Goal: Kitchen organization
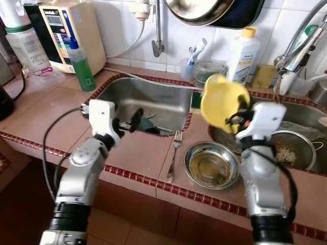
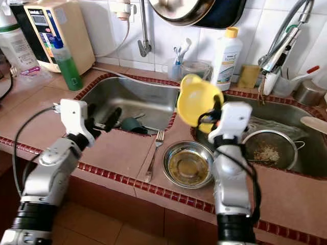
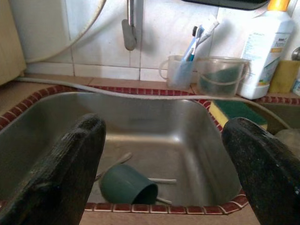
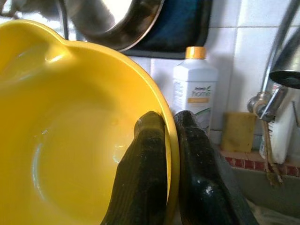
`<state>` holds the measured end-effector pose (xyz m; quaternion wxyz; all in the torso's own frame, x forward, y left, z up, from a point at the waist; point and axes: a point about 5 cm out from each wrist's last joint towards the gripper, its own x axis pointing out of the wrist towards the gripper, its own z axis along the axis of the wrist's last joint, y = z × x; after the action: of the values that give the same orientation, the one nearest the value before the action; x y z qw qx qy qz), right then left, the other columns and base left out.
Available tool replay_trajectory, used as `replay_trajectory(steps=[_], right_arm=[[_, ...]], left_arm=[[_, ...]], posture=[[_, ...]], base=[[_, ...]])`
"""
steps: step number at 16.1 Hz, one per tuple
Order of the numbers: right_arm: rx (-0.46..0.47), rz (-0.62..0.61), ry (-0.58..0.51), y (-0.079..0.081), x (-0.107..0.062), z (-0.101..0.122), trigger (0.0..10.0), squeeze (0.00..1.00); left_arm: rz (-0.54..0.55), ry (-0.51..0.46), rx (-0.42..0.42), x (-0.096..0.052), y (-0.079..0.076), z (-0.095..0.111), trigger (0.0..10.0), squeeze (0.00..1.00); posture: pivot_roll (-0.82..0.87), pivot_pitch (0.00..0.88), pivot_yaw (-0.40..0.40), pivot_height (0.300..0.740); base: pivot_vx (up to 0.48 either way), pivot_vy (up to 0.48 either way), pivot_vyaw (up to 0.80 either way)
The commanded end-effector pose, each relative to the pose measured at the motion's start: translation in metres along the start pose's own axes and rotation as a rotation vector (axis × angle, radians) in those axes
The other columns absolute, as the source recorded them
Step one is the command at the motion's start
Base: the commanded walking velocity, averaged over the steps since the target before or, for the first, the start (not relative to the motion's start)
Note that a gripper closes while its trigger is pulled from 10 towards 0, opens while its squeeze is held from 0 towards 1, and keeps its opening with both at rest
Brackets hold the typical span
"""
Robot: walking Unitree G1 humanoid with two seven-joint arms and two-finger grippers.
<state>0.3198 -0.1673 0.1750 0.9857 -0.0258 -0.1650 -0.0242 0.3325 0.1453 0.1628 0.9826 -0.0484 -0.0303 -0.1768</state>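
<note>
Counter [image 1: 46, 117]: pinkish tile with a red mosaic edge, running across the frame from middle left to lower right.
Left sink [image 1: 153, 97]: steel basin, centre of the frame. A dark green cup [image 3: 127, 185] lies on its side on the basin floor, mouth toward the front rim, with thin utensils beside it.
Right sink [image 1: 301, 117]: right edge of the frame, holding a metal strainer [image 1: 291, 148] with specks of residue in it.
Yellow bowl [image 1: 220, 102]: upper centre-right, held in the air above the counter strip between the two sinks. Tipped on edge, so the opening faces sideways and not up; a small spout shows at the top of the rim.
Right gripper [image 4: 169, 140]: clamped on the yellow bowl's rim, one finger [image 4: 145, 173] inside the bowl and the other outside.
Left gripper [image 3: 164, 164]: fingers spread wide apart and holding nothing, poised at the front rim of the left sink, pointing level over the basin toward the back wall.
Steel bowl [image 1: 212, 164]: lower centre, upright on the counter below the yellow bowl, with murky liquid in it.
Fork [image 1: 173, 155]: just left of the steel bowl, long axis running front to back, tines toward the left sink.
Back ledge: white bottle [image 1: 242, 53] with an orange cap at upper right; green bottle [image 1: 82, 66] at upper left.
</note>
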Motion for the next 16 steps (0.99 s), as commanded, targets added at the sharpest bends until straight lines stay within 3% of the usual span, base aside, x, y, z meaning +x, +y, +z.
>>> replay_trajectory(steps=[1,7,16], right_arm=[[-0.010,0.016,-0.028,0.006,0.003,0.005,10.0,0.00],[-0.042,-0.002,-0.006,0.006,0.003,0.002,10.0,0.00],[-0.041,0.031,-0.022,0.014,0.004,0.002,10.0,0.00]], left_arm=[[0.015,-0.015,0.002,0.002,0.004,0.004,10.0,0.00],[-0.073,-0.037,0.004,0.004,-0.013,0.004,10.0,0.00],[-0.095,-0.021,0.030,0.008,-0.016,0.000,10.0,0.00]], posture=[[-0.21,0.000,0.060,0.740],[-0.22,0.000,0.059,0.740],[-0.22,0.000,0.058,0.740]], base=[[0.000,0.345,0.00],[0.000,0.347,0.00],[0.000,0.337,0.00]])
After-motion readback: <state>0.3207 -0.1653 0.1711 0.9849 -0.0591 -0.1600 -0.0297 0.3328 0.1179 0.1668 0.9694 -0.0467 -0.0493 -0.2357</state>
